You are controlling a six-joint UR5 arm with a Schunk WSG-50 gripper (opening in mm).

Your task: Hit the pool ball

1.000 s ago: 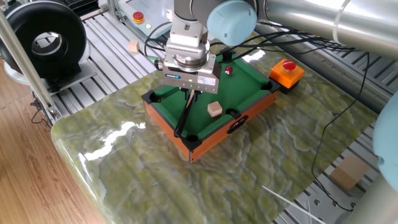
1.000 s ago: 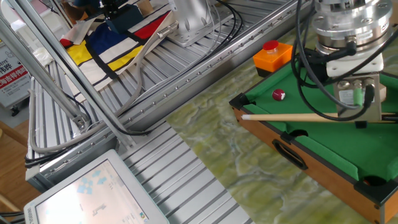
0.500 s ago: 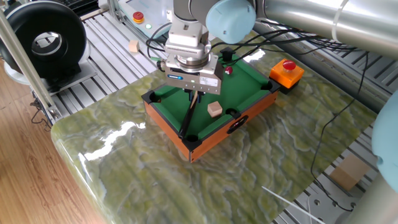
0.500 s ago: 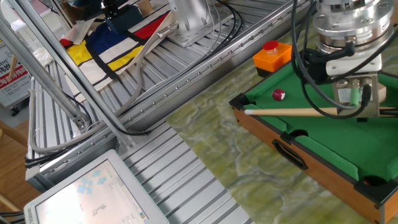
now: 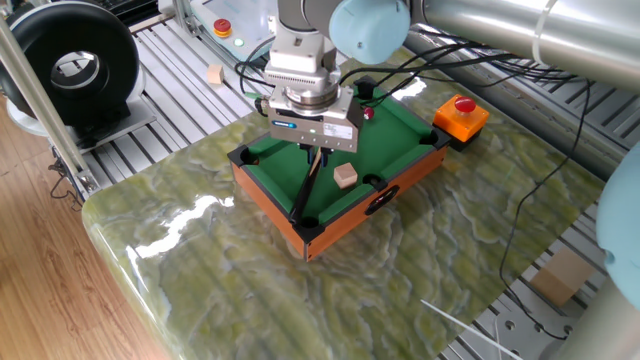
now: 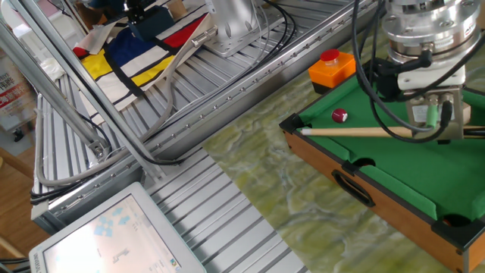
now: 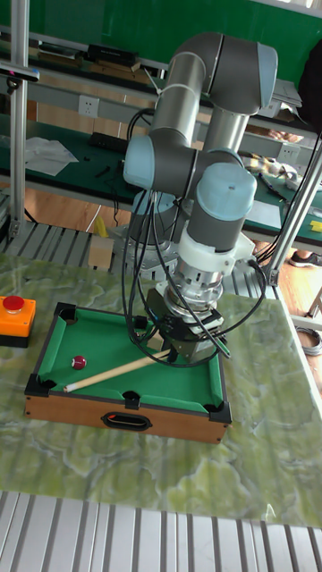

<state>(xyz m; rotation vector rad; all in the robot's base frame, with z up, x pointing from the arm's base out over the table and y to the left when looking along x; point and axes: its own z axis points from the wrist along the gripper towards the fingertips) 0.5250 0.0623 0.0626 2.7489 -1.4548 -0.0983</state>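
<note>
One small toy pool table stood on a green marble-look table top. It had green felt, a wooden rim and black corner pockets. One robot arm hung over it, with its gripper pointing down at the felt. The gripper's two fingers were closed on one thin wooden cue stick. The stick lay low and flat across the felt, and its tip pointed at the table's end rail.

There was one pool ball. It was tiny, shiny and dark red, with a white spot. It sat on the green felt near one end of the table, just beside the cue stick, close to the tip but not touching it. In the tall fixed view the ball sat just above the stick's thin end.

One tan wooden cube sat on the felt near a side pocket, apart from the ball.

One red round button on an orange box stood on the marble top, just beside one end of the pool table.
</note>
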